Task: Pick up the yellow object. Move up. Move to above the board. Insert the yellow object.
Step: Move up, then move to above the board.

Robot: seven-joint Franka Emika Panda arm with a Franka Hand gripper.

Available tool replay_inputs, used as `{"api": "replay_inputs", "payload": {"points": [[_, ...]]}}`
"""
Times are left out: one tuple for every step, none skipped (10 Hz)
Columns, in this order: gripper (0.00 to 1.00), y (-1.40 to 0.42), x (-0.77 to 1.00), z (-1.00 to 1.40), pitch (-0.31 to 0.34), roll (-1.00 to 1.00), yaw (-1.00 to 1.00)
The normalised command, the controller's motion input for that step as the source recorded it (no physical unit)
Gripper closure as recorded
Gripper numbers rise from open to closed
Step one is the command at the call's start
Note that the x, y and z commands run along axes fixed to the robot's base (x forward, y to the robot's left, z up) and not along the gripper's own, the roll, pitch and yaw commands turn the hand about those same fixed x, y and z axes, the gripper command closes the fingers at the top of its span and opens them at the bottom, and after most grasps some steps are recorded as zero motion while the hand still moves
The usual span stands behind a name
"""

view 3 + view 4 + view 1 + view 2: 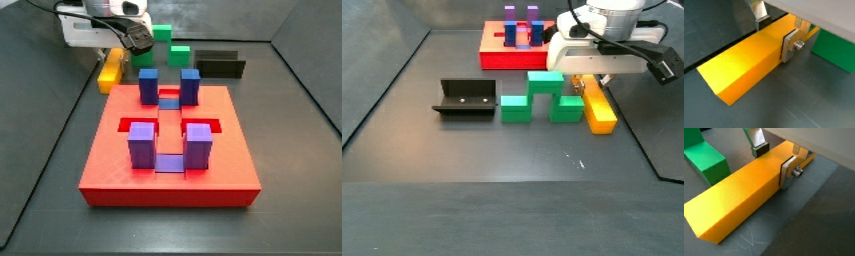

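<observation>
Two flat silver fingers (pixel 789 172) of your parallel-jaw gripper (pixel 774 160) straddle the long yellow-orange rectangular bar (pixel 744 195) near its middle, one plate pressed flat against each long side; in both wrist views (pixel 775 32) the jaws are closed to the bar's width, pinching it across its narrow dimension. The bar (pixel 744 62) lies flat on the dark grey floor (pixel 811 223) in both wrist views, and you cannot tell from these frames whether any gap has opened beneath it. In a side view the gripper (pixel 593 82) sits around the bar's (pixel 599 110) middle, with the green stepped block (pixel 543 98) just beside the bar and the black L-shaped fixture (pixel 465 98) well apart on the far side of that block. In a side view the bar (pixel 111 68) rests beside the large flat red square board (pixel 167 150) carrying blue and purple upright posts (pixel 167 85), near a bare corner, not on it. The green block (pixel 705 159) stands close to the bar without touching it in a wrist view.
</observation>
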Motion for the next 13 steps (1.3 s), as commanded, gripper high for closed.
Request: {"api": "replay_inputs", "payload": {"points": [[1.0, 0.0, 0.05, 0.83, -0.008, 0.0, 0.02], [1.0, -0.01, 0.01, 0.64, 0.039, 0.0, 0.02], [1.0, -0.01, 0.0, 0.46, 0.037, 0.0, 0.02], [1.0, 0.0, 0.0, 1.4, 0.0, 0.0, 0.0], [1.0, 0.0, -0.01, 1.4, 0.025, 0.0, 0.0], [1.0, 0.0, -0.04, 1.4, 0.044, 0.0, 0.0], [1.0, 0.0, -0.04, 1.4, 0.029, 0.01, 0.0], [1.0, 0.01, -0.01, 1.4, 0.025, 0.01, 0.0], [1.0, 0.01, 0.02, 1.4, 0.068, 0.01, 0.0], [1.0, 0.01, 0.02, 1.4, 0.079, 0.01, 0.0], [1.0, 0.0, 0.02, 0.77, 0.069, 0.01, 0.0], [1.0, 0.0, 0.03, 0.42, 0.055, 0.01, 0.0], [1.0, 0.0, 0.04, 0.2, 0.051, 0.01, 0.0]]}}
